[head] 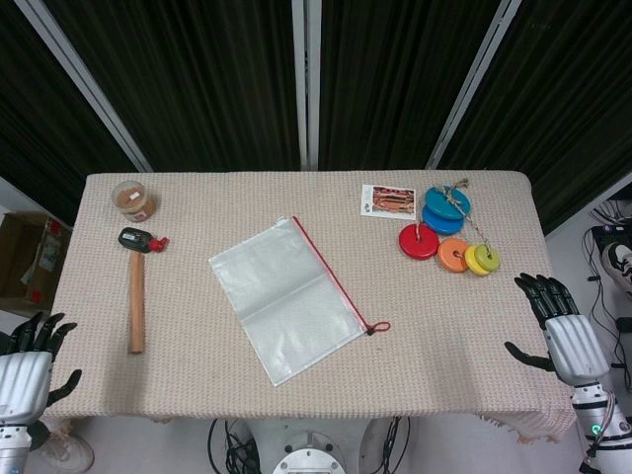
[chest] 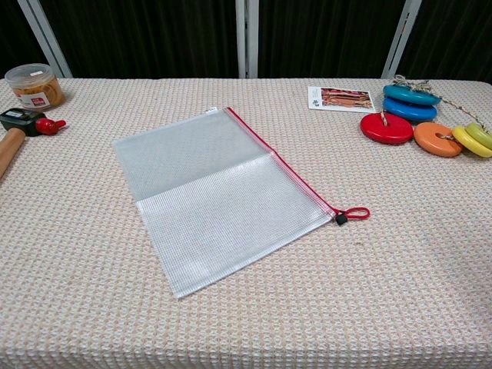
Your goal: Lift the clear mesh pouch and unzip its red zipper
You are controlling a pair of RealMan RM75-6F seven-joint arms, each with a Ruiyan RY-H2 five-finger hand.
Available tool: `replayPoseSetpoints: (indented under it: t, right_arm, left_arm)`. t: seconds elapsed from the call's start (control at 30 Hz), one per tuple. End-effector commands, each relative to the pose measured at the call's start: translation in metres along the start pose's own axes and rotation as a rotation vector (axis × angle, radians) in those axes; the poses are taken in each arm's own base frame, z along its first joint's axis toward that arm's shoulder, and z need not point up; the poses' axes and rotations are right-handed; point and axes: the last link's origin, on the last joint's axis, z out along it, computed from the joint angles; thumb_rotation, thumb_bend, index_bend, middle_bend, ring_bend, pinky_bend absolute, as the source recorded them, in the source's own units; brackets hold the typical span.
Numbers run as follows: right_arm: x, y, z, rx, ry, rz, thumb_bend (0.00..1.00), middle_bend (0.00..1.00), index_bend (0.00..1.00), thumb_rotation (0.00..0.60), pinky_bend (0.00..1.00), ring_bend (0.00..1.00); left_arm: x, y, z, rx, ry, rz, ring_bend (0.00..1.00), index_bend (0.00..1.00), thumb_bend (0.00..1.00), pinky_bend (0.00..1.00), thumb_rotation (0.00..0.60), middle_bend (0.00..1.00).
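The clear mesh pouch lies flat on the beige tablecloth near the middle, turned at an angle. Its red zipper runs along the right edge, with the dark slider and red pull loop at the near right corner. My left hand hangs off the table's near left corner, fingers apart, holding nothing. My right hand hovers at the near right edge, fingers spread and empty. Neither hand shows in the chest view.
A wooden rod and a dark bottle with a red cap lie at the left, with a small jar behind them. At the far right sit stacked coloured discs on a string and a small card.
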Motion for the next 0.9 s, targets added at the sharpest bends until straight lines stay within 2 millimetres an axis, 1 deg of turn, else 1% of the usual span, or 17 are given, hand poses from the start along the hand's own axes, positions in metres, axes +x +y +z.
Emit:
replayPoseSetpoints:
  t: [0.03,0.17,0.27,0.3,0.33,0.43,0.47,0.5,0.63,0.7,0.8,0.9]
  right_arm:
    - [0.007,-0.004,0.004,0.009,-0.009,0.001,0.09,0.07,0.07,0.6,0.0,0.0]
    - [0.006,-0.01,0.007,0.017,-0.035,-0.003,0.1,0.07,0.08,0.6,0.01,0.0]
    - [-0.005,-0.022,0.014,0.058,-0.076,0.008,0.11,0.08,0.1,0.6,0.01,0.0]
    - [-0.011,-0.027,0.017,0.079,-0.095,0.008,0.12,0.08,0.12,0.6,0.02,0.0]
    - [-0.017,-0.033,0.02,0.103,-0.119,0.005,0.12,0.09,0.14,0.6,0.03,0.0]
    - [-0.043,-0.054,0.036,0.184,-0.203,-0.01,0.14,0.11,0.27,0.6,0.05,0.0]
    - [-0.052,-0.06,0.041,0.204,-0.226,-0.019,0.15,0.12,0.29,0.6,0.05,0.0]
    - [-0.063,-0.069,0.049,0.232,-0.25,-0.036,0.15,0.13,0.33,0.6,0.05,0.0]
    - [-0.1,-0.093,0.07,0.292,-0.321,-0.055,0.17,0.13,0.39,0.6,0.05,0.0]
    - [-0.117,-0.099,0.08,0.294,-0.355,-0.052,0.18,0.13,0.42,0.6,0.05,0.0]
    - [-0.136,-0.103,0.094,0.289,-0.374,-0.056,0.18,0.13,0.43,0.6,0.05,0.0]
    - [-0.147,-0.102,0.102,0.283,-0.378,-0.072,0.2,0.13,0.44,0.6,0.05,0.0]
  left_arm:
    - [-0.001,-0.001,-0.001,0.024,0.044,0.0,0.04,0.2,0.22,0.13,0.6,0.13]
    - [-0.002,-0.001,-0.004,0.033,0.066,-0.013,0.04,0.2,0.22,0.13,0.6,0.13]
    - [-0.005,0.0,-0.005,0.031,0.066,-0.023,0.04,0.2,0.22,0.13,0.6,0.13]
    - [-0.005,0.0,-0.006,0.031,0.065,-0.027,0.04,0.2,0.22,0.13,0.6,0.13]
    - [-0.006,0.0,-0.006,0.03,0.065,-0.032,0.04,0.2,0.22,0.13,0.6,0.13]
    - [-0.007,0.002,-0.007,0.022,0.062,-0.051,0.04,0.2,0.21,0.13,0.6,0.13]
    - [-0.007,0.002,-0.007,0.019,0.062,-0.057,0.04,0.2,0.21,0.13,0.6,0.13]
    - [-0.007,0.003,-0.007,0.016,0.062,-0.063,0.04,0.2,0.21,0.13,0.6,0.13]
    - [-0.01,0.003,-0.008,0.012,0.052,-0.077,0.04,0.2,0.21,0.13,0.6,0.13]
    - [-0.012,0.003,-0.009,0.013,0.039,-0.09,0.04,0.2,0.21,0.13,0.6,0.13]
    - [-0.014,0.003,-0.008,0.017,0.029,-0.1,0.04,0.2,0.21,0.13,0.6,0.13]
    - [-0.015,0.002,-0.008,0.018,0.025,-0.106,0.04,0.2,0.21,0.13,0.6,0.13]
